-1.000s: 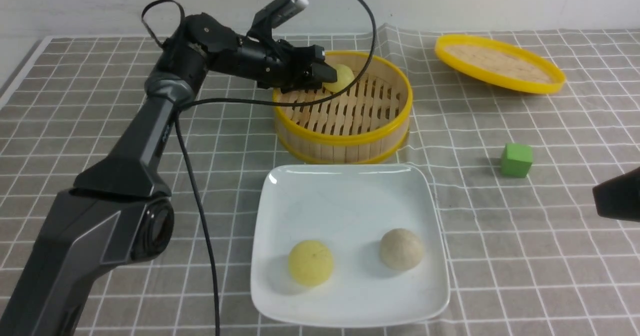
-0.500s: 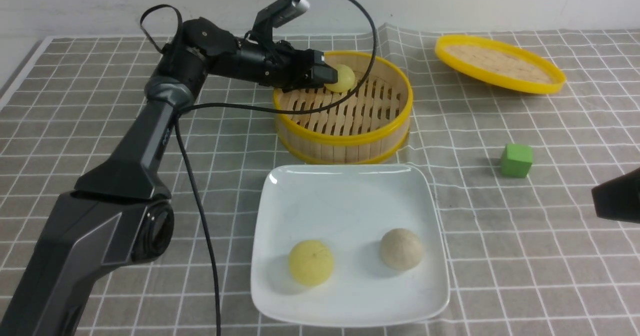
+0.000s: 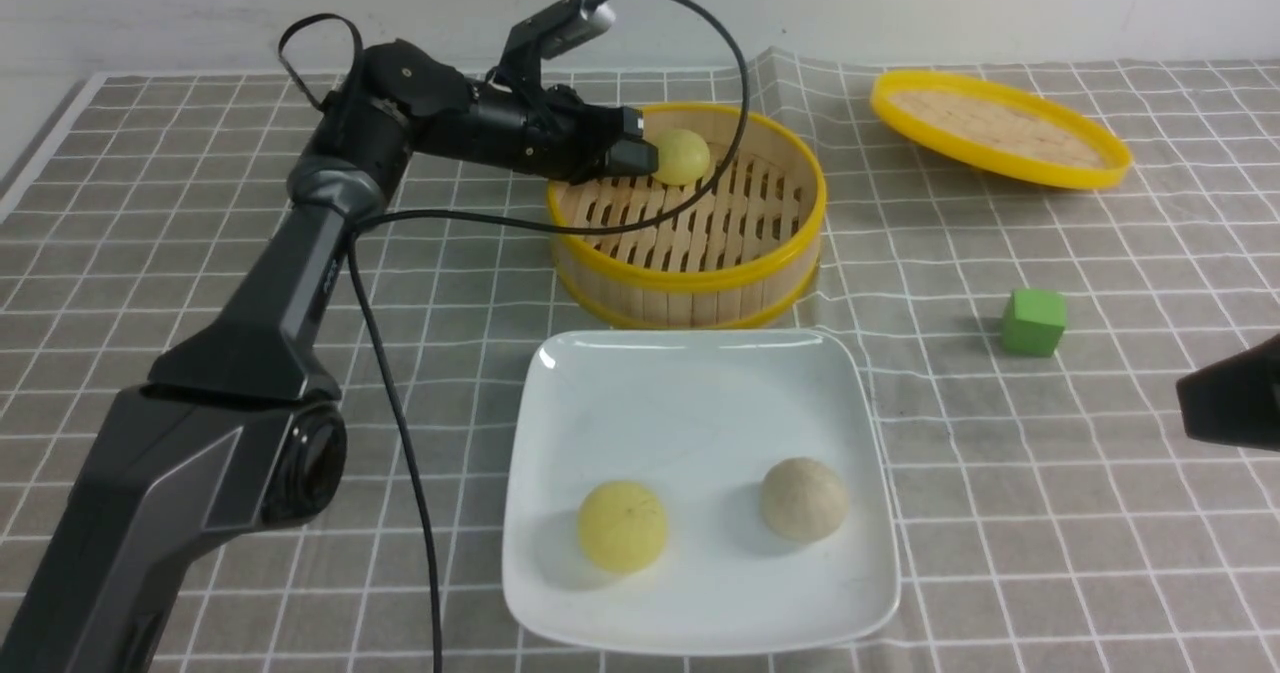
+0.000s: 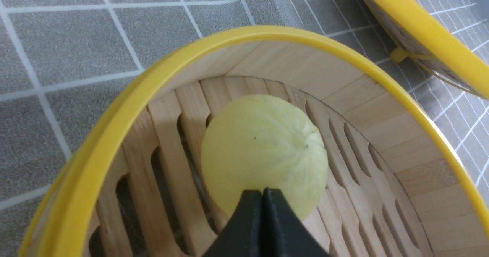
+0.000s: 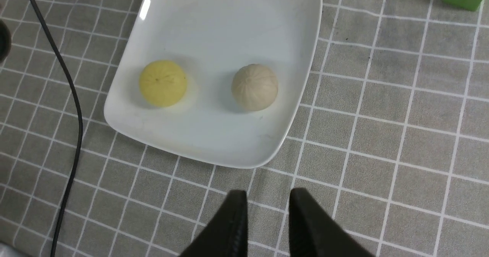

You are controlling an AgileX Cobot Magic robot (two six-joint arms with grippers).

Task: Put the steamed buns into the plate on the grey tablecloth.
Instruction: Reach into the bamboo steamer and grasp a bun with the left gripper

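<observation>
Cloth: grey tablecloth (image 3: 1000, 553) covers the worktop.
Plate (image 3: 690, 393): holds yellow bun (image 3: 621, 526) and beige bun (image 3: 803, 498), with room left for a third.
Steamer (image 3: 700, 278): last bun (image 3: 682, 156) sits inside.
Left fingers (image 4: 252, 219): pressed together, empty, at that bun's side.
Right fingers (image 5: 233, 219): slightly parted, empty, beside the plate.

Looks like a robotics lab bench dressed up as a kitchen table: grey gridded tablecloth (image 3: 1100, 513) running up to a bare white wall (image 3: 1000, 3), bamboo steamer (image 3: 690, 278) and white plate (image 3: 690, 393) near a plain green cube (image 3: 1033, 321), black robot arm (image 3: 280, 293) trailing a loose cable (image 3: 400, 433)
</observation>
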